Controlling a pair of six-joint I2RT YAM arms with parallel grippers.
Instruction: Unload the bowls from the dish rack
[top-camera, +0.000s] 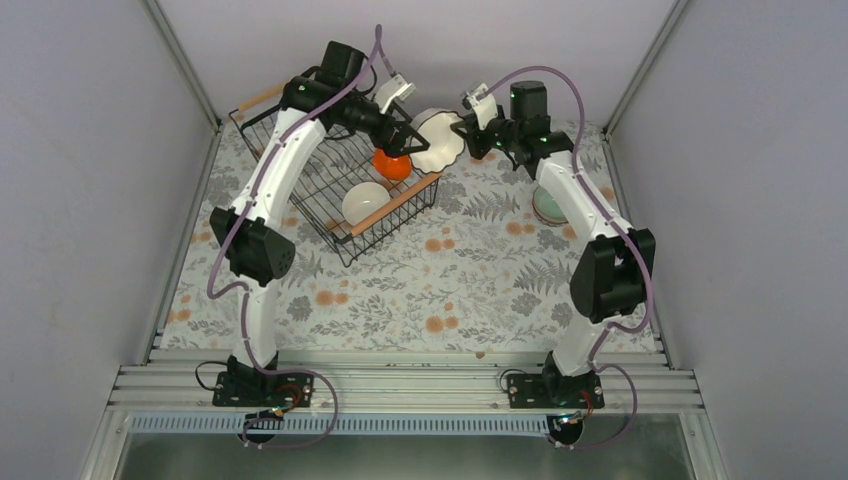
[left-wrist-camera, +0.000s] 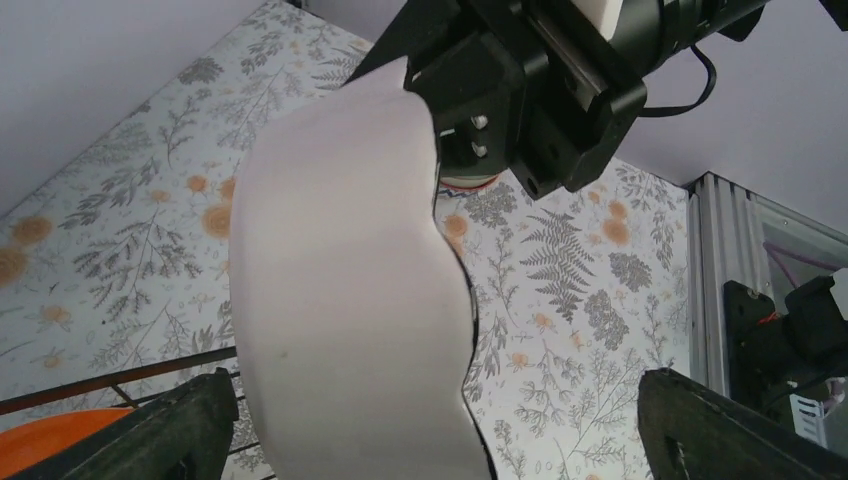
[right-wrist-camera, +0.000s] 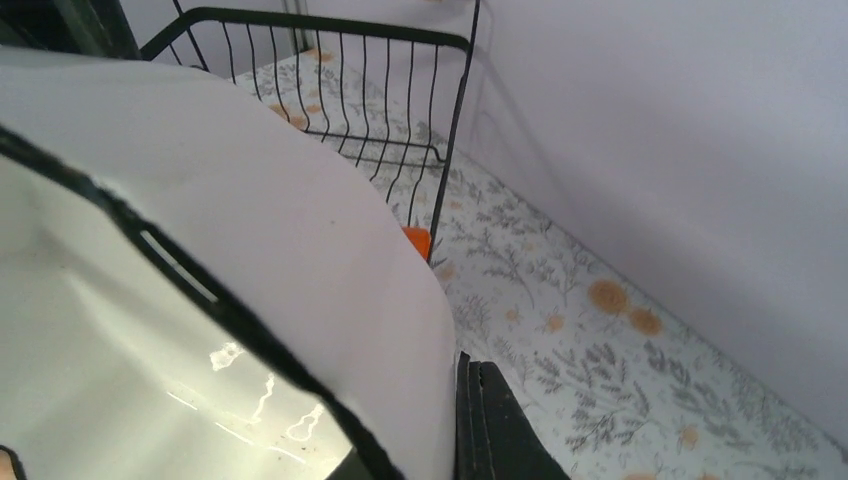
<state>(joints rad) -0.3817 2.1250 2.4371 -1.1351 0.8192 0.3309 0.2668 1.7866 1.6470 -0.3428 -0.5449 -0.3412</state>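
Bowl (top-camera: 440, 140) hung just beside the rack (top-camera: 392, 222), its rim clenched by the right gripper (top-camera: 463, 127). Left gripper (top-camera: 410, 142) stood spread, holding nothing; it needed to retreat straight, without brushing the bowl.

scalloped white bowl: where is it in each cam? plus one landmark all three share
Top external: scalloped white bowl at upper centre, just right of the dish rack.
Left wrist: tall white shape down the middle, cut off by the bottom edge.
Right wrist: fills the left half, close up.
Shared landmark: orange bowl, at bottom-left in left wrist, a small sliver mid-frame in right wrist.
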